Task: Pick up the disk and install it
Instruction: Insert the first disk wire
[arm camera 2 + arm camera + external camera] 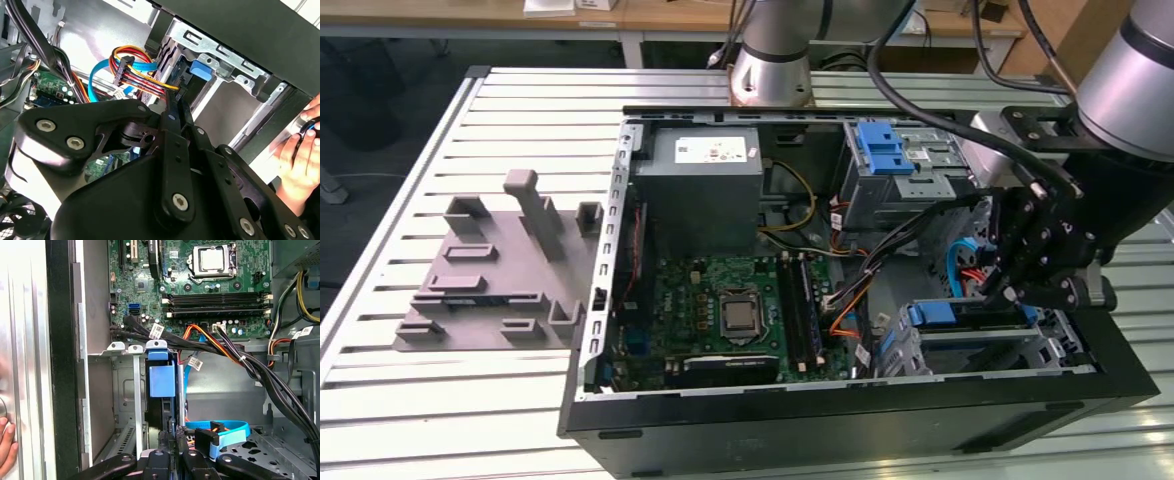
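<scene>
**Counter**: slatted metal surface carrying everything I work on.

**Computer case**: black tower lying on its side with the side panel off, interior open to the exterior view.

**Arm**: enters from the exterior view's right and reaches down into the case's near right corner.

**Grey slotted stand**: sits on the counter, right beside the case on the exterior view's left.

**Motherboard**: green board on the case floor, with the power supply just beyond it.

**Drive bay**: metal cage in the corner below the tool. A second cage farther back carries a blue latch piece.

**Tool**: black linkage lowered just beside the drive bay, directly in line with the disk's edge in both wrist views. I cannot tell whether it is clenched or released.

**Disk**: stands on edge inside the drive bay, its blue carrier frame facing out of the cage; in the exterior view the blue end shows just beside the tool.

**Cables**: a red, yellow and black bundle and a flat blue ribbon run close by the bay.

**Hand**: a person's hand rests outside the case wall.
</scene>
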Motion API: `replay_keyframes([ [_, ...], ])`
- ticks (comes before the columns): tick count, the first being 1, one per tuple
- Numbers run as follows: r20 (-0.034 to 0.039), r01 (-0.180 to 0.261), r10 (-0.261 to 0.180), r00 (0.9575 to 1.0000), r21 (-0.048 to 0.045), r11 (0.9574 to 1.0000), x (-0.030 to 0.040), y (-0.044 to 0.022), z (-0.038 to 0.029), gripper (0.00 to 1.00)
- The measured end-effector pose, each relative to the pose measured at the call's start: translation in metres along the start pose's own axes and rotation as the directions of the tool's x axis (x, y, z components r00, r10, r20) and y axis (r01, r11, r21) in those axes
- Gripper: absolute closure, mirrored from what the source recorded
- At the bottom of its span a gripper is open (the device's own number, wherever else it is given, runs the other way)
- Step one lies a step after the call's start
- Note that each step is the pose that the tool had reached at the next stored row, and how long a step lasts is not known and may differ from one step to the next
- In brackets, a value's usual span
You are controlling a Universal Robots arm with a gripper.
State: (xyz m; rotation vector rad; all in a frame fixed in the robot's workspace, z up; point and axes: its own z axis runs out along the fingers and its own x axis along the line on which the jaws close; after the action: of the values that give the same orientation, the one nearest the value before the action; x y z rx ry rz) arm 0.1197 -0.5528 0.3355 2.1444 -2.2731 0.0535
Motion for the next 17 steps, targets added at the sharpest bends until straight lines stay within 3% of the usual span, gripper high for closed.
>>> replay_keyframes([
  [17, -0.0003, -0.009, 0.009, 1.0, -0.0036, 1.0, -0.0002, -0.0013, 0.0028, 0.84],
])
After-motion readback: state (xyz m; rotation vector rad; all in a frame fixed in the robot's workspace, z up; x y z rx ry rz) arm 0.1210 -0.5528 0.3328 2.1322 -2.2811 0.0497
